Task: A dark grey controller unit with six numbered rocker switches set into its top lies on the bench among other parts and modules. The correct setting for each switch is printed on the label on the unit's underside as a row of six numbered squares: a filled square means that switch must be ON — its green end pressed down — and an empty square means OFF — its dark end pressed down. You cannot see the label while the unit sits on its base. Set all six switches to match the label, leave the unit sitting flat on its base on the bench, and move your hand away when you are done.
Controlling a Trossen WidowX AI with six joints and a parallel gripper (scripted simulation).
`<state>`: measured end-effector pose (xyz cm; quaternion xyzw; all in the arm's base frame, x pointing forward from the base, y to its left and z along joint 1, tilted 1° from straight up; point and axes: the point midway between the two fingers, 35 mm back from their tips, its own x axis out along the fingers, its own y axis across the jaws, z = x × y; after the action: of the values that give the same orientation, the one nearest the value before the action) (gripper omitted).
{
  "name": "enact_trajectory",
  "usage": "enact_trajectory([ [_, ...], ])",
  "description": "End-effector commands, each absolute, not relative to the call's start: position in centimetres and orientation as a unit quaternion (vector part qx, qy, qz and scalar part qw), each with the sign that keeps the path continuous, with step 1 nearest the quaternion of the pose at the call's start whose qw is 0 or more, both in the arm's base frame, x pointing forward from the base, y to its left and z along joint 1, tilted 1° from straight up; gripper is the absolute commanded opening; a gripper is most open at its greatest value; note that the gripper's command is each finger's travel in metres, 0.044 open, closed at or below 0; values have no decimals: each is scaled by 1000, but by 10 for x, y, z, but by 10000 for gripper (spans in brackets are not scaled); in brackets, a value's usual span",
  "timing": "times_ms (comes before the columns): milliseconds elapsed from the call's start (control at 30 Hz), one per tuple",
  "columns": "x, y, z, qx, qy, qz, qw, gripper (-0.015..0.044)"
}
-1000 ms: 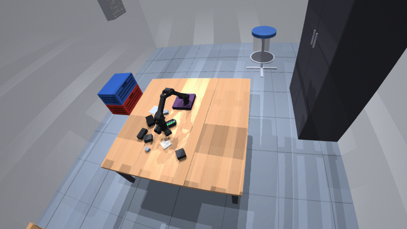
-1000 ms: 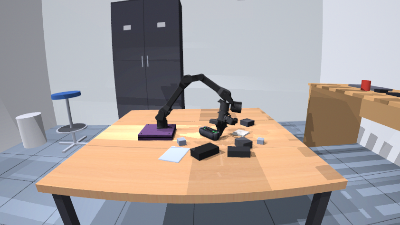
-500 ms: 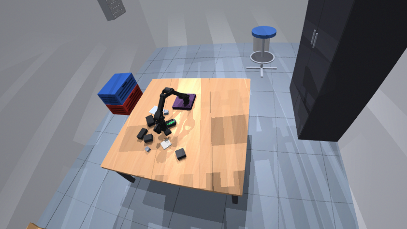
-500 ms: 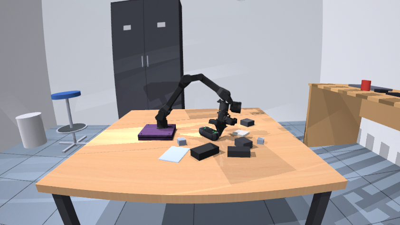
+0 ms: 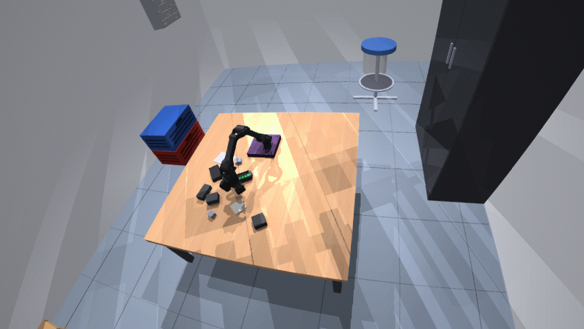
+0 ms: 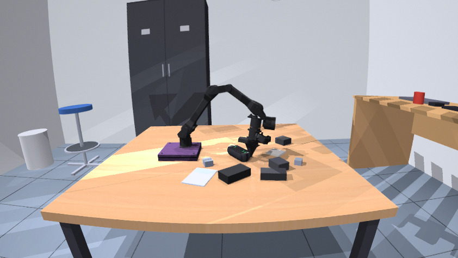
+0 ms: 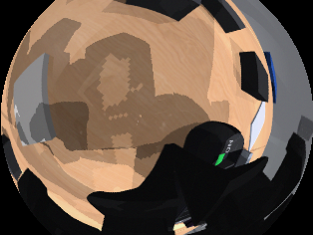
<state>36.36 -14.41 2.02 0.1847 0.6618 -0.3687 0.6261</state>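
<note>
The dark grey controller unit point(image 5: 246, 178) point(image 6: 237, 152) lies on the wooden table point(image 5: 310, 171) point(image 6: 134, 198), right in front of the arm. Green switch ends show along its top. In the wrist view the unit point(image 7: 213, 138) is a dark shape with one green switch end showing, and it merges with my dark fingers. My gripper point(image 5: 238, 189) point(image 6: 252, 149) is shut with nothing between the fingers. It points down with its tips at the unit's near end. I cannot tell whether the tips touch a switch. The label underneath is hidden.
The arm stands on a purple base plate point(image 5: 264, 146) point(image 6: 179, 152). Several dark boxes point(image 5: 258, 221) point(image 6: 234, 173) point(image 6: 273, 173) lie around the unit. So do small grey cubes point(image 5: 211, 213) point(image 6: 207, 161), a grey plate point(image 6: 276, 152) and a white sheet point(image 6: 199, 176). Blue and red crates point(image 5: 173, 132) stand beside the table.
</note>
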Motion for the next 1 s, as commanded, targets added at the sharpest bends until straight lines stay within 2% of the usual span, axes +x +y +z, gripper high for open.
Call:
enact_trajectory([
  [0, 354, -149, 17, 183, 668, -373, 617, 0],
  [633, 348, -155, 16, 182, 668, -373, 617, 0],
  [967, 389, -106, 71, 184, 668, -372, 618, 0],
])
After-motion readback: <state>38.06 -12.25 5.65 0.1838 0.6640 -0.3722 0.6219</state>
